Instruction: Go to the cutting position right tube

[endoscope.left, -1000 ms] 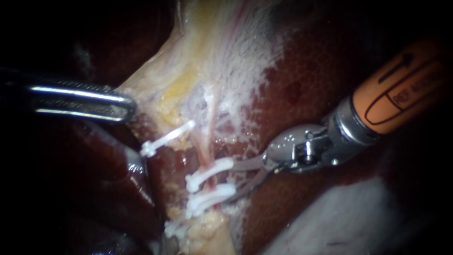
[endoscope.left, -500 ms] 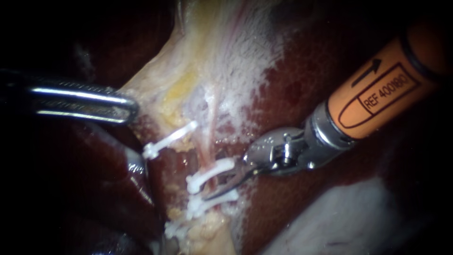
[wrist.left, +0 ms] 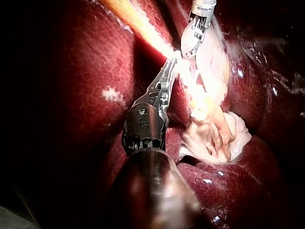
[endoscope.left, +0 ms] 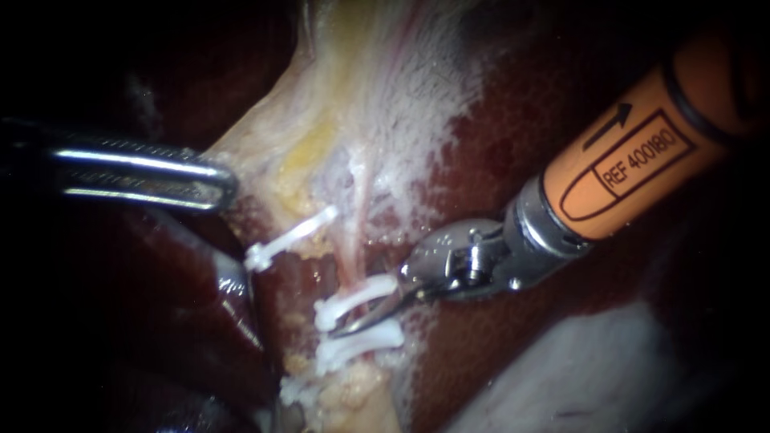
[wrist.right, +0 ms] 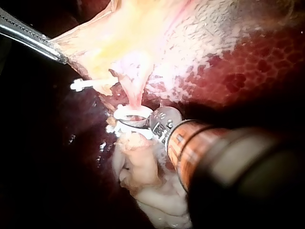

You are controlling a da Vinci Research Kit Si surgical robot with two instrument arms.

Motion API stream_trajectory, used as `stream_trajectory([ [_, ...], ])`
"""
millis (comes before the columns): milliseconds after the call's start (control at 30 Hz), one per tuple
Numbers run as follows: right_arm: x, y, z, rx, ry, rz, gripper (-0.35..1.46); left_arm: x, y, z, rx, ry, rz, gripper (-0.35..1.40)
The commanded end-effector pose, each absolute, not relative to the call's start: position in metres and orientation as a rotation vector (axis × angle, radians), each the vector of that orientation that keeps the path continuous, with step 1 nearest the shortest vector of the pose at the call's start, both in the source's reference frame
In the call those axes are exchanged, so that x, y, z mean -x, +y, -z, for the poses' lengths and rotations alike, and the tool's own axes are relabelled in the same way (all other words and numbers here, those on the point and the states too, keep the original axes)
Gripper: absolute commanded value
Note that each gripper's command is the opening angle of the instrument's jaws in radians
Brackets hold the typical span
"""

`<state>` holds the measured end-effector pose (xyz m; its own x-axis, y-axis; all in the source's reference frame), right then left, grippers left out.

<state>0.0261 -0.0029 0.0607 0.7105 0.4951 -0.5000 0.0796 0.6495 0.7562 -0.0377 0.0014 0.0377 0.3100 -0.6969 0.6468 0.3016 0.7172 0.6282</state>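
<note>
A thin pink tube (endoscope.left: 351, 261) runs down from the pale gallbladder tissue (endoscope.left: 353, 120) and carries two white clips, an upper clip (endoscope.left: 357, 295) and a lower clip (endoscope.left: 362, 338). My right instrument (endoscope.left: 353, 322), on an orange shaft, reaches in from the right. Its slim blades lie between those two clips at the tube, with a narrow gap between them. In the right wrist view the blades (wrist.right: 132, 122) curve round the tube below the pale tissue. My left instrument (endoscope.left: 212, 183) is shut on the gallbladder's pale edge and holds it taut; its jaws (wrist.left: 170, 67) show this too.
A third white clip (endoscope.left: 289, 236) sits on a separate strand to the left, and more clip material (endoscope.left: 297, 390) lies lower down. Dark red liver (endoscope.left: 513, 144) surrounds the field. A pale whitish mass (endoscope.left: 577, 377) lies at the lower right.
My right instrument has advanced leftward to the tube; its blades, first wide apart beside the clips, have slid between them and narrowed. The left instrument has held still.
</note>
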Motion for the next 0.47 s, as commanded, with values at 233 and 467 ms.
stream_trajectory([
  [233,-0.0261,-0.0029,-0.0607,-0.846,0.761,-0.264,0.2,0.0378,0.0014,-0.0377,-0.432,-1.065,0.687,-0.35],
  [467,-0.0261,-0.003,-0.0608,-0.846,0.761,-0.264,0.2,0.0378,0.0014,-0.0377,-0.432,-1.065,0.687,-0.35],
])
